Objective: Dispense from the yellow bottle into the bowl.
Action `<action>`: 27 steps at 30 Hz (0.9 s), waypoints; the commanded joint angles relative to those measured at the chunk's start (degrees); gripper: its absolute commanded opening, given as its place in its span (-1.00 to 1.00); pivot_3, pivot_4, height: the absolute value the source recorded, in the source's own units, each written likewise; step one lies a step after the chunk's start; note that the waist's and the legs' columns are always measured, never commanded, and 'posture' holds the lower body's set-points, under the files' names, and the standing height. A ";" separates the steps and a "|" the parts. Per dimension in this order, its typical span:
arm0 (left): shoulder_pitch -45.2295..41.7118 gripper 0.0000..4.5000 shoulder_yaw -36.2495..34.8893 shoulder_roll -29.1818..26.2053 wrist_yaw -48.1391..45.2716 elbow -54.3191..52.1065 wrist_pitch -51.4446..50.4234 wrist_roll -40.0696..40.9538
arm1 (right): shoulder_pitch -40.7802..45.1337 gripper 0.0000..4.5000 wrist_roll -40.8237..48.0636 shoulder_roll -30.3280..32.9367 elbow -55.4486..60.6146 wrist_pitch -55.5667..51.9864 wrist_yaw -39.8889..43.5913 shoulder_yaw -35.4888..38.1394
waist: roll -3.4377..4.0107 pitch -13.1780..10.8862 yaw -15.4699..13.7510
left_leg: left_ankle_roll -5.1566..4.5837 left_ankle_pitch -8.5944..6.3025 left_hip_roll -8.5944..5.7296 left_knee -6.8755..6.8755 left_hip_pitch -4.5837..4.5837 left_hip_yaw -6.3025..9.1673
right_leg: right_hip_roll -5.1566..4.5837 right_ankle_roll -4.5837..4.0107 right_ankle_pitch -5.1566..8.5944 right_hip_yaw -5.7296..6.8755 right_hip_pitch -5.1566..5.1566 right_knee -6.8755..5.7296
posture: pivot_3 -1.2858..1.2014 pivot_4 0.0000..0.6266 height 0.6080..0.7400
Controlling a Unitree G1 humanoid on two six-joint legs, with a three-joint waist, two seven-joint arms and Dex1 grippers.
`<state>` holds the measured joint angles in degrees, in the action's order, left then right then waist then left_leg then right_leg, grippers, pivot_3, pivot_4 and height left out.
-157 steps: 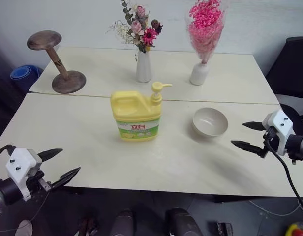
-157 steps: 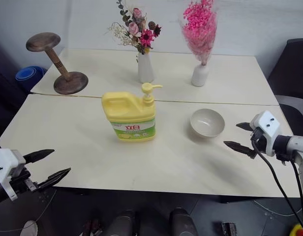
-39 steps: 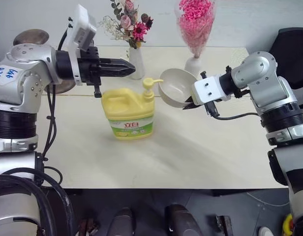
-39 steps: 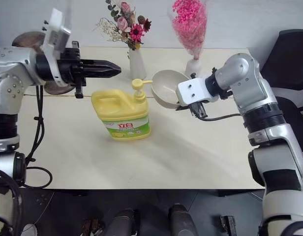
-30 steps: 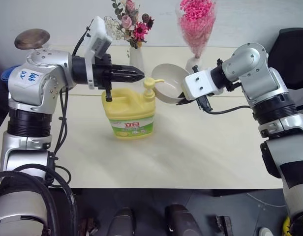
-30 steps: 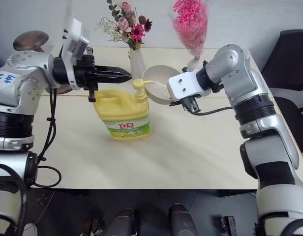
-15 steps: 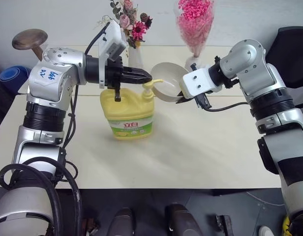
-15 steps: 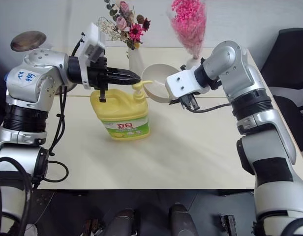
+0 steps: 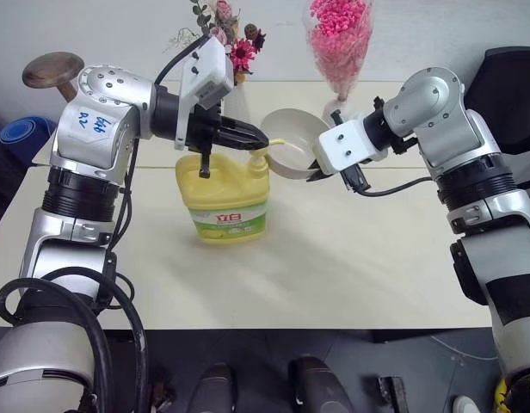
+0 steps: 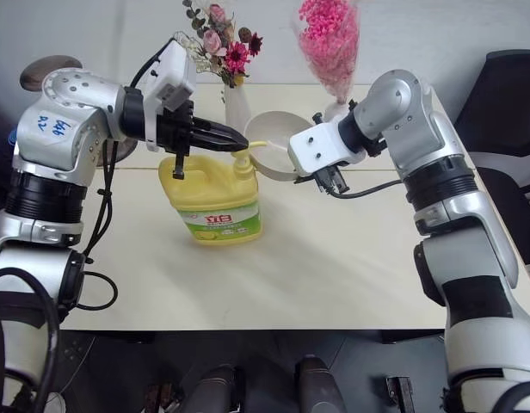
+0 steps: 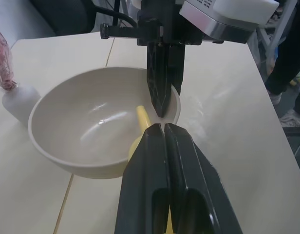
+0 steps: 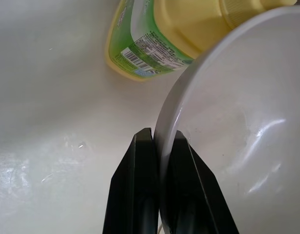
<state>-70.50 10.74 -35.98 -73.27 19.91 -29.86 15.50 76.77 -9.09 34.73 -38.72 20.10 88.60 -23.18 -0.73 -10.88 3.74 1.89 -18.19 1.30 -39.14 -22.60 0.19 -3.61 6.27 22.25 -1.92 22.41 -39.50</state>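
Two arms meet over the middle of our cream table (image 9: 351, 258), so let's work down from the big pieces. On that table stands the yellow bottle (image 9: 224, 194), upright, label facing us, its pump top tucked under our left gripper (image 9: 258, 141). Behind it, near the far edge, we see a white vase with mixed flowers (image 9: 229, 47) and a second white vase with pink blossoms (image 9: 341, 39); a wooden stand (image 9: 52, 70) peeks out beyond our left arm, and a dark chair (image 9: 514, 73) sits off to the right.

Now the bowl (image 9: 291, 155): it's up off the table, tilted toward the bottle, with the yellow spout (image 11: 142, 117) reaching over its rim. From the head views we get the layout, but the grip itself is hard to read there. Our right wrist view settles it: the right gripper (image 12: 159, 146) has its two black fingers (image 12: 140, 156) pinched on the bowl's rim, one outside the wall, one inside. That same view looks past the rim to the bottle's label side below.

Our left wrist view gives what the head cannot: the left gripper's fingers (image 11: 155, 146) pressed together, holding nothing, their tips right at the pump nozzle, looking straight into the bowl's hollow, with the right gripper's fingers clamped on the far rim. Whether our left tips actually press the pump head we cannot tell.
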 commanded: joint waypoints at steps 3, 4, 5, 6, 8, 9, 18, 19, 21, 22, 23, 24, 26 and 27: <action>0.01 -0.95 -3.16 0.43 1.59 -0.09 -2.85 1.27 | 1.56 -1.00 0.98 1.05 1.31 0.78 3.05 0.68 | 0.00 0.00 0.02 | 0.00 0.00 0.00 0.00 -0.02 0.00 | 0.00 0.00 0.00 0.00 0.04 -0.04 | 0.03 -0.52 1.00; 0.45 -0.95 -3.35 0.11 1.92 -0.31 -3.49 1.15 | 1.58 -1.00 0.92 1.09 1.15 0.90 3.02 0.67 | 0.00 0.00 0.02 | 0.00 0.00 0.00 0.00 -0.04 0.00 | 0.00 0.00 0.00 0.00 0.05 -0.04 | 0.03 -0.52 1.00; 1.10 -0.95 -3.36 -0.26 2.03 -0.75 -3.70 0.93 | 1.59 -1.00 0.87 1.14 1.04 0.98 3.01 0.66 | 0.00 0.00 0.06 | 0.00 0.00 0.00 0.00 -0.05 0.00 | 0.00 0.00 0.00 0.00 0.06 -0.05 | 0.03 -0.52 1.00; 1.69 -0.95 -3.25 -0.61 2.07 -1.22 -4.28 0.82 | 1.62 -1.00 0.81 1.18 0.92 1.11 3.01 0.63 | 0.00 0.00 0.16 | 0.00 0.00 0.00 0.00 -0.05 0.00 | 0.00 0.00 0.00 0.00 0.06 -0.08 | 0.03 -0.52 1.00; 2.50 -0.95 -3.78 -0.69 2.22 -2.28 -4.75 1.20 | 1.75 -1.00 0.73 1.23 0.77 1.32 3.05 0.57 | 0.00 0.00 0.51 | 0.00 0.00 0.01 0.00 -0.05 0.01 | 0.00 0.00 0.00 0.01 0.06 -0.09 | 0.03 -0.52 1.00; 2.58 -0.95 -4.05 -0.66 2.38 -2.62 -5.02 1.37 | 1.83 -1.00 0.71 1.22 0.68 1.39 3.07 0.55 | 0.00 0.00 0.70 | 0.01 0.00 0.01 -0.01 -0.05 0.02 | 0.00 0.00 0.00 0.01 0.06 -0.10 | 0.03 -0.52 1.00; 3.39 -0.95 -2.33 -1.36 3.26 -3.94 -7.34 -0.23 | 2.00 -1.00 0.76 1.34 0.53 2.17 3.50 0.41 | 0.00 0.00 1.08 | 0.01 0.01 0.00 0.00 -0.05 0.03 | 0.01 0.00 0.00 0.02 0.05 -0.11 | 0.03 -0.52 1.00; 3.49 -0.95 -1.88 -1.43 3.35 -4.03 -8.06 -0.43 | 2.08 -1.00 0.84 1.33 0.57 2.37 3.63 0.40 | 0.00 0.00 1.08 | 0.01 0.01 0.01 0.00 -0.05 0.03 | 0.01 0.00 0.00 0.02 0.05 -0.12 | 0.03 -0.52 1.00; 3.61 -0.95 -0.95 -1.52 3.59 -4.05 -8.92 -0.98 | 2.31 -1.00 0.94 1.16 0.66 2.39 3.72 0.39 | 0.00 0.00 1.07 | 0.01 0.01 0.00 0.00 -0.05 0.03 | 0.00 0.00 0.00 0.02 0.05 -0.13 | 0.03 -0.52 1.00; 3.73 -0.95 -0.47 -1.60 3.60 -4.03 -9.25 -1.24 | 2.36 -1.00 1.07 1.14 0.78 2.40 3.80 0.29 | 0.00 0.00 1.07 | 0.01 0.01 0.00 0.00 -0.05 0.04 | 0.00 0.00 0.00 0.02 0.04 -0.12 | 0.03 -0.52 1.00; 3.92 -0.95 0.01 -1.70 3.51 -3.91 -9.27 -1.57 | 2.42 -1.00 1.22 1.19 0.88 2.47 3.85 0.07 | 0.00 0.00 1.07 | 0.01 0.01 0.00 0.01 -0.04 0.03 | 0.00 0.00 0.00 0.02 0.04 -0.13 | 0.03 -0.52 1.00; 4.09 -0.95 0.45 -1.74 3.64 -3.70 -9.51 -1.96 | 2.46 -1.00 1.39 1.29 1.00 2.56 3.89 -0.15 | 0.00 0.00 1.08 | 0.01 0.01 0.00 0.00 -0.04 0.03 | 0.01 0.00 0.00 0.02 0.04 -0.13 | 0.03 -0.52 1.00; 4.31 -0.95 0.94 -1.71 4.00 -3.30 -9.95 -2.45 | 2.57 -1.00 1.70 1.42 1.15 2.49 3.90 -0.43 | 0.00 0.00 1.08 | 0.01 0.01 0.00 -0.01 -0.02 0.03 | 0.00 0.00 0.00 0.01 0.02 -0.11 | 0.03 -0.52 1.00; 4.44 -0.95 1.17 -1.73 4.08 -3.26 -10.27 -2.55 | 2.64 -1.00 1.91 1.48 1.20 2.46 3.90 -0.56 | 0.00 0.00 1.08 | 0.01 0.01 0.00 -0.01 0.01 0.03 | 0.00 0.00 0.00 0.01 0.00 -0.11 | 0.03 -0.52 1.00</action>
<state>-68.10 8.41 -37.02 -69.61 15.93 -38.38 16.01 77.39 -8.94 35.02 -38.82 21.67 88.88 -24.18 -0.73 -10.88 4.82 1.91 -18.18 1.30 -39.15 -22.57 0.22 -3.60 6.27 22.25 -1.91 22.40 -39.61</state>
